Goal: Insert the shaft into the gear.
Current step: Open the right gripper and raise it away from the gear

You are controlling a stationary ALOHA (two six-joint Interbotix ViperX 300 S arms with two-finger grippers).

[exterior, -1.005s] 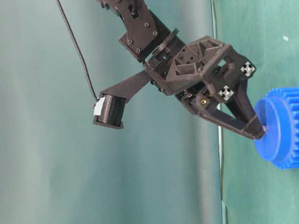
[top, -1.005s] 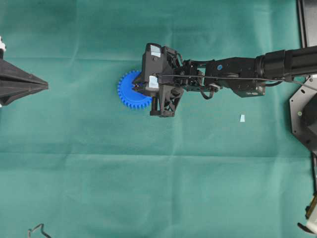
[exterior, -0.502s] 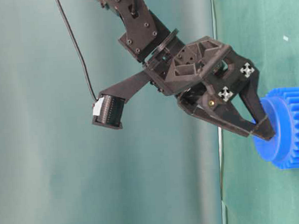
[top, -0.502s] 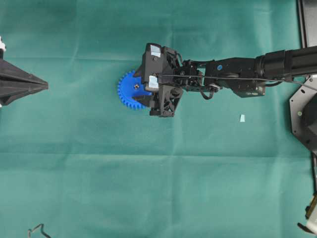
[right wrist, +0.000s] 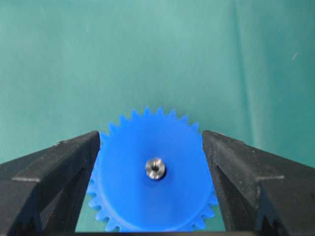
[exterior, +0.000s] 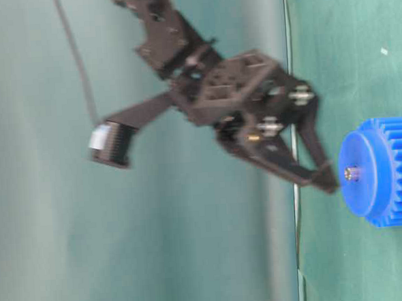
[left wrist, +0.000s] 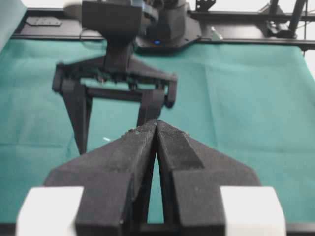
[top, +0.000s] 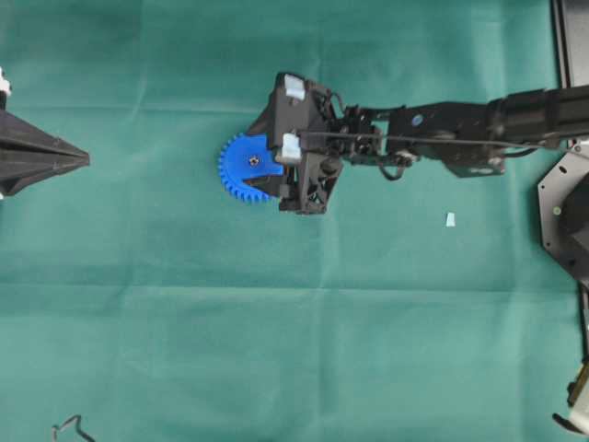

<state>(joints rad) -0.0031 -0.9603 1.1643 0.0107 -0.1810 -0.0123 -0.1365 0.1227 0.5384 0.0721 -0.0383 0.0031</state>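
The blue gear (top: pixel 237 170) lies flat on the green cloth. The small grey shaft (top: pixel 253 161) stands in its central hole, shiny end up. In the right wrist view the shaft (right wrist: pixel 155 168) sits in the middle of the gear (right wrist: pixel 125 177), between the two black fingers and touching neither. My right gripper (top: pixel 257 158) hovers open just above the gear. At table level the right gripper (exterior: pixel 323 172) is a little clear of the gear (exterior: pixel 390 173) and the shaft (exterior: pixel 352 174). My left gripper (top: pixel 85 160) rests far to the left, and its fingertips (left wrist: pixel 156 124) are pressed together on nothing.
A small pale scrap (top: pixel 450 219) lies on the cloth right of the gear. A black base plate (top: pixel 566 216) stands at the right edge. A bent wire clip (top: pixel 69 428) is at the near left corner.
My right gripper has opened and let go of the shaft, which stays in the gear's hole. The gripper has lifted slightly off the gear. The left arm has not moved.
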